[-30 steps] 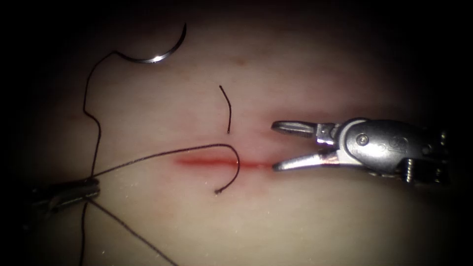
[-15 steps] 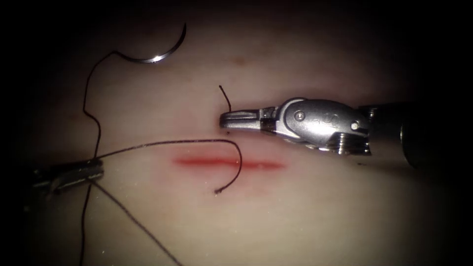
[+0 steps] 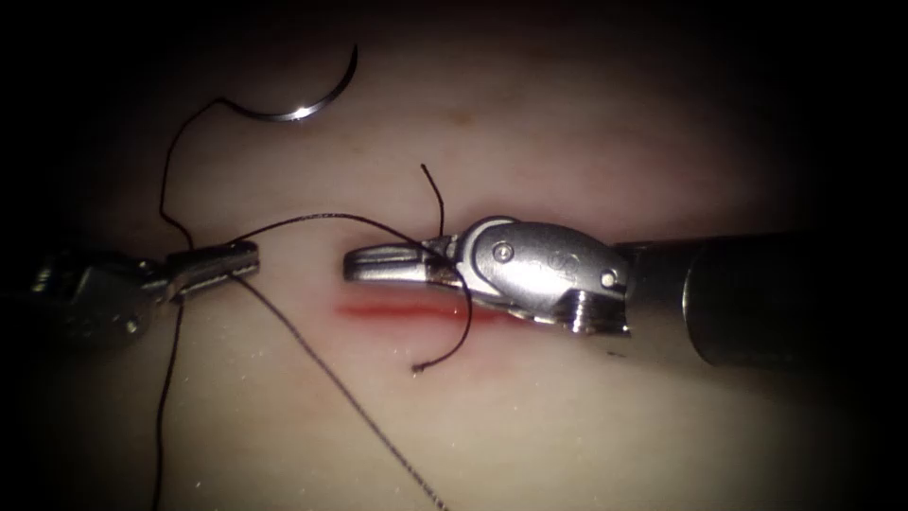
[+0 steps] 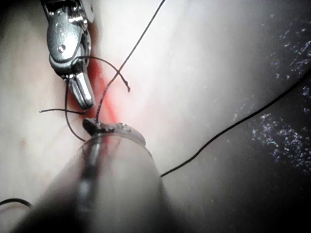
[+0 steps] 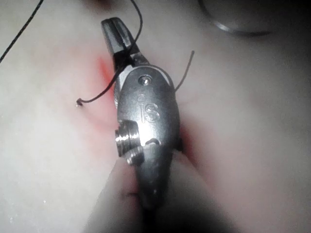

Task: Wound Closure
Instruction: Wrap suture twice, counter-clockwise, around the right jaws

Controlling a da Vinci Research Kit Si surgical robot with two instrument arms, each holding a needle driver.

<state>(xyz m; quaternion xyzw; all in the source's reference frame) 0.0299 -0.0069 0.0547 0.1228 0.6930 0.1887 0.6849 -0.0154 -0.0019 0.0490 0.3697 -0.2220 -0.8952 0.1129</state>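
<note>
Left claw: closed on the thread, gripping it left of the cut, just above the cut's line. From this grip one strand arches up and to the right, passes over the right claw near its hinge, and drops across the cut to a free curled end lying on the tissue below it. A second strand runs from the same grip diagonally down and to the right across the tissue. A further strand drops straight down beside the left claw.

Right claw: jaws together, lying just above the cut and pointing left, tip near its left end. The thread is draped over it; whether anything is held between the jaws cannot be determined. The right wrist view shows the right claw with the strand crossing at the base of the jaws.

Needle: lying free on the tissue, well above and left of the cut, held by neither claw and not in the tissue. Its thread leads from its left end down toward the left claw.

A short thread end stands up beside the right claw's hinge, above the cut.

Red fluid lines the cut.

In the left wrist view the left claw sits at the cut's end with the right claw just beyond.
</note>
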